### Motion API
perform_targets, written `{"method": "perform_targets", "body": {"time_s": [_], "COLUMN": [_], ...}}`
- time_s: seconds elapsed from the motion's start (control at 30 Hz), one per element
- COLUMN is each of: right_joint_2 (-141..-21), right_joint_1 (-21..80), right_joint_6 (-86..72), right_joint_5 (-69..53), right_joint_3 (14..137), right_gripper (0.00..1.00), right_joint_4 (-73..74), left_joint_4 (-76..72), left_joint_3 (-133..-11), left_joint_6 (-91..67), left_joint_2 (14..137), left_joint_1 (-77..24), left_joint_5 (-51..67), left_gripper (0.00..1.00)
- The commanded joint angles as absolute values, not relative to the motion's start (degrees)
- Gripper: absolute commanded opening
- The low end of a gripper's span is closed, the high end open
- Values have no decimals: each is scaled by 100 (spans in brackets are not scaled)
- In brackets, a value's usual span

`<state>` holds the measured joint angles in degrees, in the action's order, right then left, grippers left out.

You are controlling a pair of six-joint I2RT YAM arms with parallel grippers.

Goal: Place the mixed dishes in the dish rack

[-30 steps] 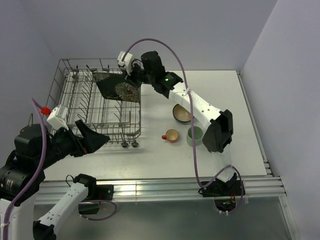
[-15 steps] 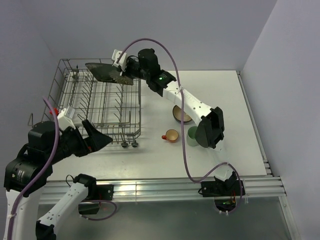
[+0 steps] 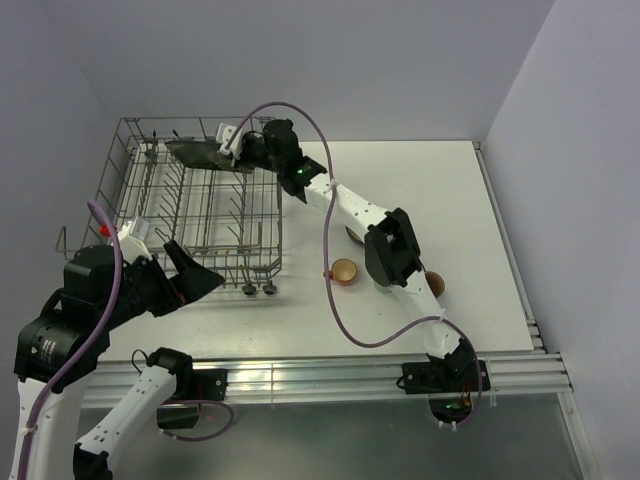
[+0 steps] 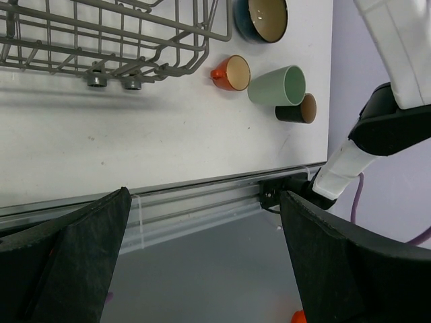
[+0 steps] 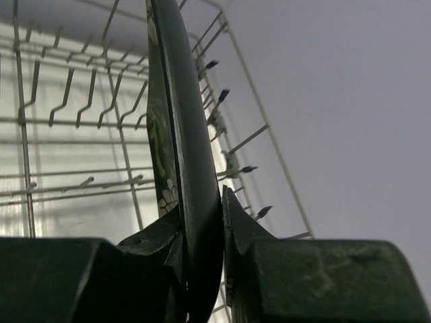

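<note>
One plate (image 3: pixel 195 152), one rack (image 3: pixel 200 215), one bowl (image 4: pixel 261 17), one mug (image 4: pixel 277 85), orange cup (image 4: pixel 232 72), brown cup (image 4: pixel 297 109)

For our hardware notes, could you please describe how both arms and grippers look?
The left arm and right arm have white shells, black joints and a purple cable each. The right carries a green light. Fingers are black wedges; a red tab marks the left wrist.

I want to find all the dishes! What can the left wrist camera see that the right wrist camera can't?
Only the left wrist view shows the blue bowl with tan inside, small orange-red handled cup, pale green mug and small brown cup. Only the right wrist view shows the dark square plate pinched in the right gripper. Both show the grey wire dish rack.
</note>
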<state>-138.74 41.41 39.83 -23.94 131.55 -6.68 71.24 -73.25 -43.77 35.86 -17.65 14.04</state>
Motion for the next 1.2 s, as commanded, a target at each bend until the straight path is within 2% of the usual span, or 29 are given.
{"method": "perform_targets", "body": {"time_s": [0.0,0.63,0.8,1.17], "right_joint_2": [-13641,-13614,-13878,-13948], "right_joint_1": [4113,3990,3911,3823], "right_joint_6": [4271,4377,4281,4192], "right_joint_5": [-2426,-2329,-2312,-2417], "right_joint_3": [13684,13886,14361,14247], "right_gripper": [0,0,0,0], "right_joint_4": [-2127,-2478,-2443,-2496], "left_joint_4": [7066,6741,6706,6627], "left_joint_3": [-7251,-6540,-6381,-6284], "left_joint_6": [-4351,-4464,-4640,-4799], "left_joint_2": [3603,3577,3419,3357], "left_joint_1": [-1758,-1758,-1758,-1758], "left_joint_5": [1362,1450,1406,1362], "left_gripper": [99,99,99,99]}}
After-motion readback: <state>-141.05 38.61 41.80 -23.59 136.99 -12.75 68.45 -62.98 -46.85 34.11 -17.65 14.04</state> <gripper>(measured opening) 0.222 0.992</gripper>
